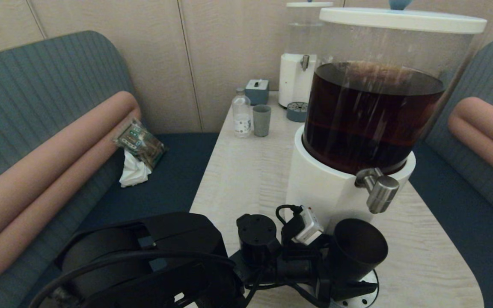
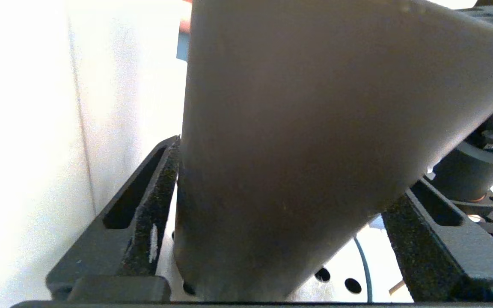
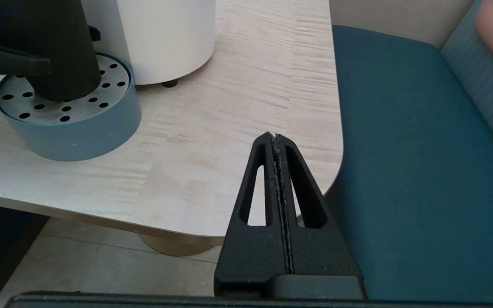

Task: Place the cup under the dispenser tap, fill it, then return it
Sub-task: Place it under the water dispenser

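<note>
The black cup [image 1: 357, 246] stands on the round perforated drip tray [image 1: 368, 295], just below and slightly nearer than the silver dispenser tap [image 1: 378, 190]. The tap juts from the large dispenser [image 1: 375, 107] of dark brown liquid. My left gripper [image 1: 340, 278] is shut on the cup. In the left wrist view the cup [image 2: 298, 128] fills the gap between both fingers [image 2: 156, 201]. The right wrist view shows the cup [image 3: 58, 47] on the tray [image 3: 71, 128] beside the white base [image 3: 165, 38]. My right gripper [image 3: 275, 136] is shut and empty, off the table's near right corner.
At the far end of the table stand a smaller clear dispenser [image 1: 300, 64], a grey-green cup [image 1: 262, 120], a small bottle [image 1: 242, 113] and a blue box [image 1: 257, 91]. A snack packet [image 1: 140, 143] and tissue [image 1: 134, 173] lie on the left bench. The table edge [image 3: 340, 149] borders the right bench.
</note>
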Available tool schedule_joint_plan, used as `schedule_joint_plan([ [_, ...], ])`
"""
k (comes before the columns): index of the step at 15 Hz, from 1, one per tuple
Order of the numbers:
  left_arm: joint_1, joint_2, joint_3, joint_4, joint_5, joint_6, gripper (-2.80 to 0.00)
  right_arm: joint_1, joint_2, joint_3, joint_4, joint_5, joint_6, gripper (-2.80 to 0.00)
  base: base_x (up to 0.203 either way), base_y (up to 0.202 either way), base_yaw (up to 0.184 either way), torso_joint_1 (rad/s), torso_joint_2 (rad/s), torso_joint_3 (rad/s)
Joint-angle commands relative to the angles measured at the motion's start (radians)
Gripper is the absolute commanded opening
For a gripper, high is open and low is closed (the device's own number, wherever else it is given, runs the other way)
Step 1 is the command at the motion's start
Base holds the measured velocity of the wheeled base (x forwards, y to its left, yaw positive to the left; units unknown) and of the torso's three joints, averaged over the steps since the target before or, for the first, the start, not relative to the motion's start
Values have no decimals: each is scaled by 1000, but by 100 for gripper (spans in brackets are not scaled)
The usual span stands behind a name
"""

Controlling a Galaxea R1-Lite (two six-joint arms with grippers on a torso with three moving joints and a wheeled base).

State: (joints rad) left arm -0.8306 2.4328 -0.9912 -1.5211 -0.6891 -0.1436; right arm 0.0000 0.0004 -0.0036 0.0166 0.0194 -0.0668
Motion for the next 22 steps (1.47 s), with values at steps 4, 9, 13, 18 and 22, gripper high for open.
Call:
schedule_joint_plan([
  [4, -14, -33, 70, -9, 10, -1, 0, 0, -2, 1, 0, 1, -1, -280, 0, 0, 0, 0, 0, 0],
  [9, -13, -107, 148, -9, 46, -1, 0, 0, -2, 1, 0, 1, -1, -280, 0, 0, 0, 0, 0, 0],
  [13, -13, -137, 210, -9, 53, 4, 0, 0, -2, 1, 0, 1, -1, -280, 0, 0, 0, 0, 0, 0],
  [18, -14, -202, 333, -9, 54, 14, 0, 0, -2, 1, 0, 1, -1, -280, 0, 0, 0, 0, 0, 0],
  [22, -15, -280, 444, -9, 54, 16, 0, 0, -2, 0, 0, 1, -1, -280, 0, 0, 0, 0, 0, 0],
])
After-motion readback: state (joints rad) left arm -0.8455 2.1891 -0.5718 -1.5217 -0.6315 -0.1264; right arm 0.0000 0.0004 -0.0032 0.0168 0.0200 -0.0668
